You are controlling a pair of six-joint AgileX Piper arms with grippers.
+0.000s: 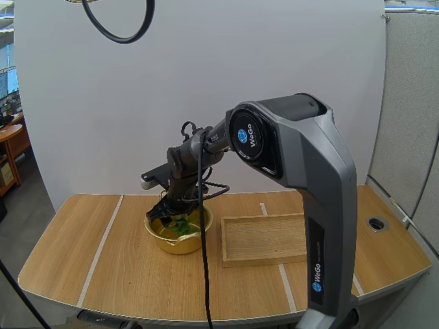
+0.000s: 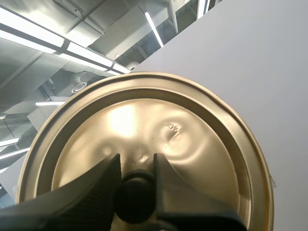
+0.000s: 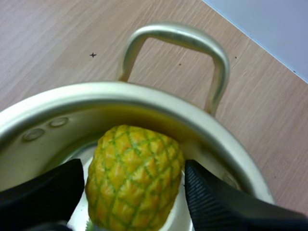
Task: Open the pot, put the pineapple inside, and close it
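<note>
Pot (image 1: 180,245) open, near the middle of the table (image 1: 137,274), just left of the tray (image 1: 264,240) and nearer the far edge than the front.

(a) The right gripper (image 3: 134,166) reaches down inside the pot. Its fingers (image 3: 216,202) are open on either side of the pineapple (image 3: 134,185), which sits below the rim and near the wall that carries the handle (image 3: 173,36). Whether the fruit rests on the bottom cannot be told.

(b) The left gripper (image 2: 136,163) holds the lid (image 2: 159,120) up and clear of the table, its fingertips pinched on the black knob (image 2: 134,199).

Handling, as a judgement. The pineapple looks like a small, stiff, light model. Its scaled skin should give the pads good purchase, but the rounded body may tip or roll once let go. The best hold is across its widest part. The lid is thin, smooth, slightly dented metal, so probably light and slippery at the rim. The knob is the only sound place to grip it, and it must come down level to seat in the pot.
</note>
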